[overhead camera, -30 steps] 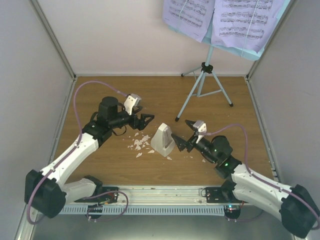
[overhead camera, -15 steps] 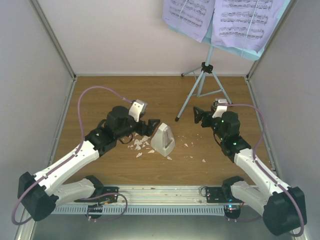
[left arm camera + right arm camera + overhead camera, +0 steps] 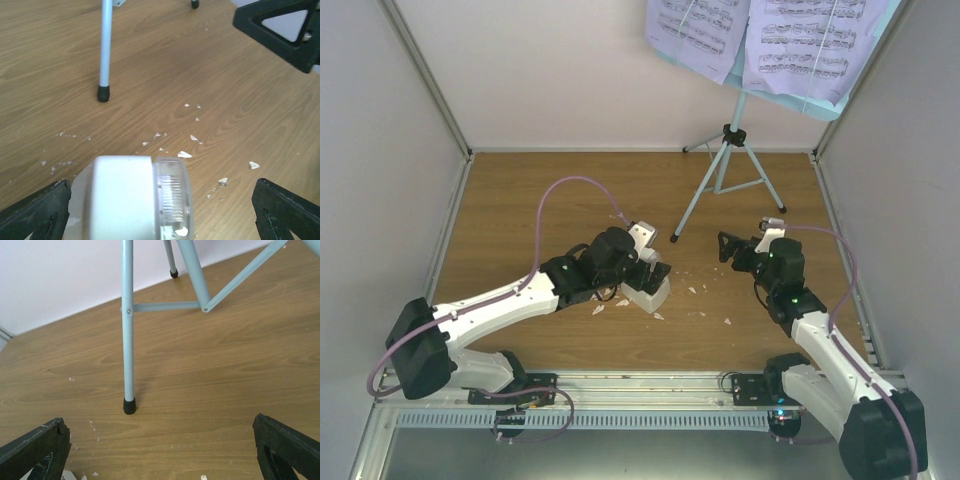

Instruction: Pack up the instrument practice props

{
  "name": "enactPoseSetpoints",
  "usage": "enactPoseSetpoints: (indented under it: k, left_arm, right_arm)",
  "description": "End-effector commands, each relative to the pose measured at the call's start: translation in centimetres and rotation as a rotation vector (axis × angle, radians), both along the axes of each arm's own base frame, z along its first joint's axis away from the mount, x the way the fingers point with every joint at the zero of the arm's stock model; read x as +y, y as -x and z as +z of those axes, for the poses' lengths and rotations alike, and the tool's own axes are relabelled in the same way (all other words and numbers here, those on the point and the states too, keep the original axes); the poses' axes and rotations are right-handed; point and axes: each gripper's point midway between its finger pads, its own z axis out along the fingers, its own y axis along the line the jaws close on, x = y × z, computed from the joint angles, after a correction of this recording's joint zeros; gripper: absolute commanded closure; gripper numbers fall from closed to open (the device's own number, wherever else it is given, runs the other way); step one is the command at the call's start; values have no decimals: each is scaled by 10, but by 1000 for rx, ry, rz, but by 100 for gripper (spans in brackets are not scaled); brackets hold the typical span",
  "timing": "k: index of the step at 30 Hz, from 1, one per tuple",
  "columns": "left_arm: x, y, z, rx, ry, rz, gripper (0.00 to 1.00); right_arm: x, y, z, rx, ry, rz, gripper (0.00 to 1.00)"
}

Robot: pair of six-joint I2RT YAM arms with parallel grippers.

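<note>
Brown wood-grain tabletop [image 3: 520,200] lies between pale walls. At 1 o'clock on it stands a light-blue tripod music stand [image 3: 725,165]. Its desk carries two pale lavender sheet-music pages [image 3: 698,30], one beside the other. They are printed with black staves of notes, and any title is too small to read.

Near the centre sits a small white pyramid-shaped metronome [image 3: 652,293]. The left wrist view shows a clear front window on it with fine scale lines; no figures can be made out there.

From 8 o'clock the left gripper [image 3: 158,202] reaches the metronome with its jaws spread wide, one black finger on either side. The left finger is just beside the top, though contact cannot be told. The right finger stands well apart.

At 3 o'clock of the metronome the right gripper [image 3: 160,440] is also spread wide and holds nothing. It faces the black-capped foot [image 3: 129,406] of the nearest tripod leg.

Scattered white crumbs [image 3: 705,290] lie on the wood around the metronome.
</note>
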Motion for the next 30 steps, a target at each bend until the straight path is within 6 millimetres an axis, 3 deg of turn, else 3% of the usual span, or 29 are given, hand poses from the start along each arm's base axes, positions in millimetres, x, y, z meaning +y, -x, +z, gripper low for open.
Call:
enactPoseSetpoints:
  k: [1,7,17,23,30]
  left_arm:
    - [-5,-11,11,-63,-15,17,2]
    - [-8,-8,1,-63,-40,-11,31]
    - [-9,-9,-2,-70,-49,-14,58]
    - [-4,-18,0,-78,-38,56,63]
    - [10,-51,25,-157,22,288,67]
  right_arm:
    - [-2,3,-6,15,-24,-5,1]
    - [1,0,-13,33,-28,3,0]
    - [1,0,-15,35,-25,3,0]
    - [7,1,-8,6,-27,44,0]
    - [16,2,-9,6,-94,78,0]
